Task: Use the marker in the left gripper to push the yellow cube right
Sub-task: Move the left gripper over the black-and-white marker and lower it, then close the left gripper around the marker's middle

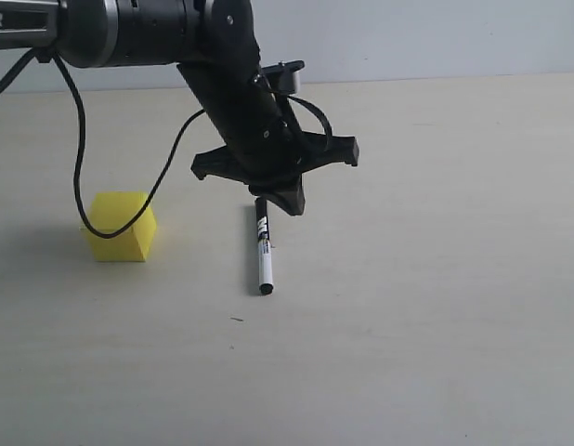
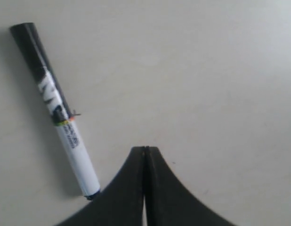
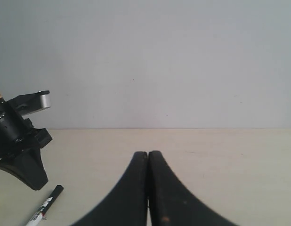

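The marker (image 1: pixel 263 246) lies flat on the table, its white barrel and black cap (image 2: pixel 56 108) beside my left gripper, not between the fingers. My left gripper (image 1: pixel 289 200) hovers over the marker's far end with its jaws pressed together on nothing (image 2: pixel 145 149). The yellow cube (image 1: pixel 123 226) sits on the table well to the left of the marker, apart from it. My right gripper (image 3: pixel 148 154) is shut and empty; it does not show in the exterior view. The right wrist view also catches the left gripper (image 3: pixel 23 160) and the marker's tip (image 3: pixel 44 207).
A black cable (image 1: pixel 80 167) from the left arm loops down in front of the yellow cube. The pale table (image 1: pixel 426 307) meets a grey-white wall (image 1: pixel 408 37) at the back.
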You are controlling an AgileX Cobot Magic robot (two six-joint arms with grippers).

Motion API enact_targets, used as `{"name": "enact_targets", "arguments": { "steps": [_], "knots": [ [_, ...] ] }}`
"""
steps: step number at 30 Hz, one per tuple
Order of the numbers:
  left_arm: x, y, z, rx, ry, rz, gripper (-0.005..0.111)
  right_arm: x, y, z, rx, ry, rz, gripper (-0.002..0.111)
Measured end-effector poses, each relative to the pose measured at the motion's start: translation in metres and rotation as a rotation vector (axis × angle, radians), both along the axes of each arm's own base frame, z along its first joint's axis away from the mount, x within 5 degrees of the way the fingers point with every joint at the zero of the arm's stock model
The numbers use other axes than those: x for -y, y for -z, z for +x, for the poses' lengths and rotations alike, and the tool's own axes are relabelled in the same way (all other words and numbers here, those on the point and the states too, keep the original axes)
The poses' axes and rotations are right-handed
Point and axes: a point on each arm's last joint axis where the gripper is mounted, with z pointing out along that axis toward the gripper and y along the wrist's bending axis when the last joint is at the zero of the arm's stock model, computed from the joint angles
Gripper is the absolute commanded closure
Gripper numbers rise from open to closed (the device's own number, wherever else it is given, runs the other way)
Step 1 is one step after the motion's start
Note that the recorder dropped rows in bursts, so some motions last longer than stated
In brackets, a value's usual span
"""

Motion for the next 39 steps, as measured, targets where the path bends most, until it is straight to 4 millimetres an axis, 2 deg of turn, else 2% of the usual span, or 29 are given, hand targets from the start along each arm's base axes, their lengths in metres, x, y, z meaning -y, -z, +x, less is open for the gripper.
{"name": "enact_targets", "arguments": {
  "steps": [6,13,20,23,29,32,34,37,39],
  "knots": [
    [-0.007,0.002,0.005,0.04,-0.072,0.077,0.107,0.0,0.0,0.0,0.0,0.0,0.0,0.108],
    [-0.006,0.005,0.003,0.064,-0.121,0.138,0.107,0.0,0.0,0.0,0.0,0.0,0.0,0.108],
    [-0.005,0.029,0.0,0.017,-0.131,0.236,0.107,0.0,0.0,0.0,0.0,0.0,0.0,0.108],
    [0.0,0.036,-0.002,0.011,-0.105,0.237,0.107,0.0,0.0,0.0,0.0,0.0,0.0,0.108],
    [0.006,0.036,-0.002,0.02,-0.094,0.18,0.106,0.0,0.0,0.0,0.0,0.0,0.0,0.108],
    [0.007,0.036,-0.002,0.016,-0.104,0.175,0.097,0.0,0.0,0.0,0.0,0.0,0.0,0.108],
    [0.007,0.036,-0.002,0.014,-0.112,0.174,0.087,0.0,0.0,0.0,0.0,0.0,0.0,0.108],
    [0.007,0.036,-0.002,0.013,-0.116,0.173,0.064,0.0,0.0,0.0,0.0,0.0,0.0,0.108],
    [0.007,0.036,-0.002,0.014,-0.117,0.172,0.056,0.0,0.0,0.0,0.0,0.0,0.0,0.108]
  ]
}}
